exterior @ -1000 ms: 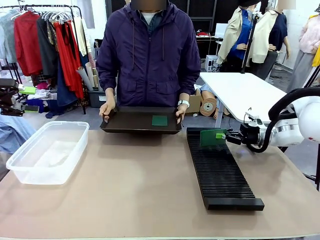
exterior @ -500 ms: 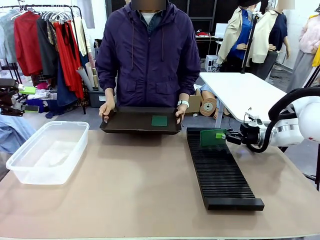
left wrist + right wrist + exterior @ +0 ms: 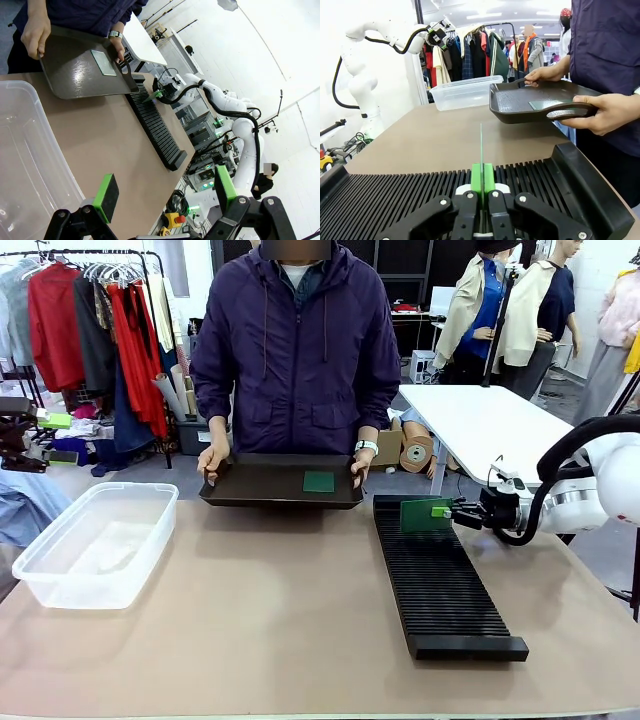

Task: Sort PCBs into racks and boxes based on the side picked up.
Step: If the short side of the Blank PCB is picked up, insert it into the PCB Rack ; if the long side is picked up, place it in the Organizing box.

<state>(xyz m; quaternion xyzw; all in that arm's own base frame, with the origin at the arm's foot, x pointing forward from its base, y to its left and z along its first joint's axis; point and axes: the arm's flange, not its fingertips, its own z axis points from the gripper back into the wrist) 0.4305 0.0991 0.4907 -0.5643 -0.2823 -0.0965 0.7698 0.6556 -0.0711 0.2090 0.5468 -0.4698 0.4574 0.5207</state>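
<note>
The right gripper (image 3: 441, 511) is pinching one green PCB (image 3: 420, 515) by its side edge, with the pads shut flat on both faces. The board is standing upright over the far end of the black slotted rack (image 3: 440, 585), and its lower edge is down at the slots. I cannot tell whether it is seated in one. It is looking like a thin, stiff, light plate, so a modest squeeze should be carrying it. Those smooth faces may be letting it pivot between the pads if the bottom edge catches a rib. An edge hold around mid-height, leaving the lower edge free, looks like the sensible place to grip. A second PCB (image 3: 319, 481) is lying flat in the shallow black tray (image 3: 250, 490), which the person's hands (image 3: 213, 458) are holding at both ends. Lying flat, it offers little to pinch, so I would expect an edge to be the only purchase. The left gripper (image 3: 165, 191) is hanging with its jaws wide and nothing between them, beside the clear plastic tub (image 3: 30, 150).
</note>
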